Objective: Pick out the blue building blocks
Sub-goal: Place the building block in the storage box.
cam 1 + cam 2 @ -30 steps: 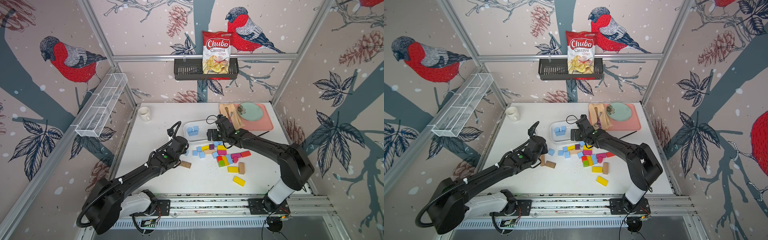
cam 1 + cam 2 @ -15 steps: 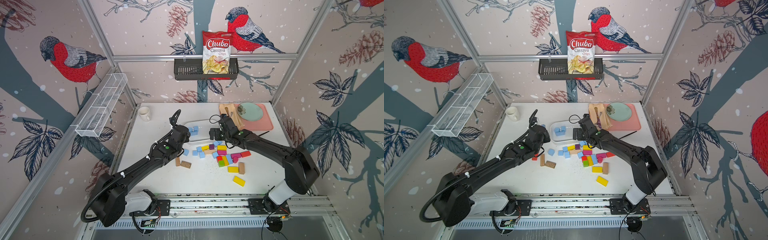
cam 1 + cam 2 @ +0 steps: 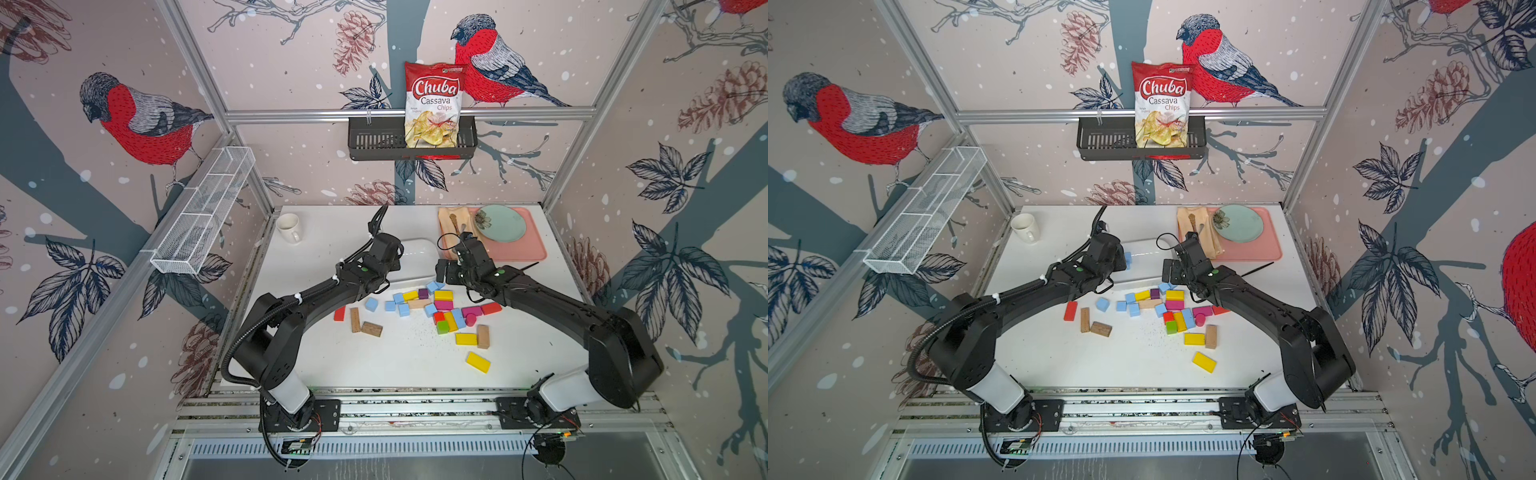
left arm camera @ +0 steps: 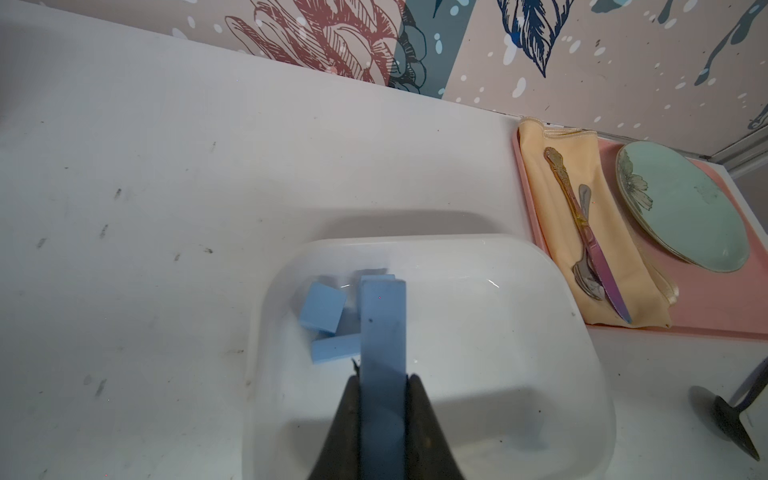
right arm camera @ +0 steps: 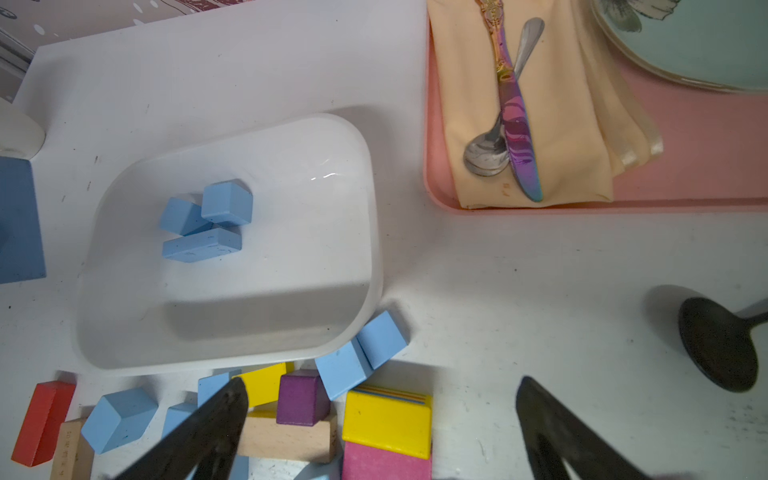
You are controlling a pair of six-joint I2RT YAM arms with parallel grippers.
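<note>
The left hand (image 4: 382, 374) is not where it was a second ago. Back then it was in the air by the brown blocks (image 3: 371, 328), at the near left of the pile. Now it is over the white dish (image 4: 498, 332), farther back on the bench (image 3: 316, 257). It brings a blue bar (image 4: 382, 324) with it. So one more blue block is just about where it should go.

The left hand is closed tight on that bar. Its two fingers press the bar from both sides, and the bar sticks out past the tips. Three blue blocks (image 5: 226, 203) already lie in the dish, right under the bar. The bar is well clear of them, though from this close it looks near.

The right hand (image 5: 382, 384) has moved a little to the right. It is wide open and holds nothing. It hangs over the far edge of the pile, just on the near side of the dish. Two blue cubes (image 5: 343, 368) sit there against the corner of the dish.

A good few blue blocks (image 3: 371, 304) are left on the bench, mixed in with yellow, pink, red and purple ones. I think the job is only partly done. The left hand needs to let go next.
</note>
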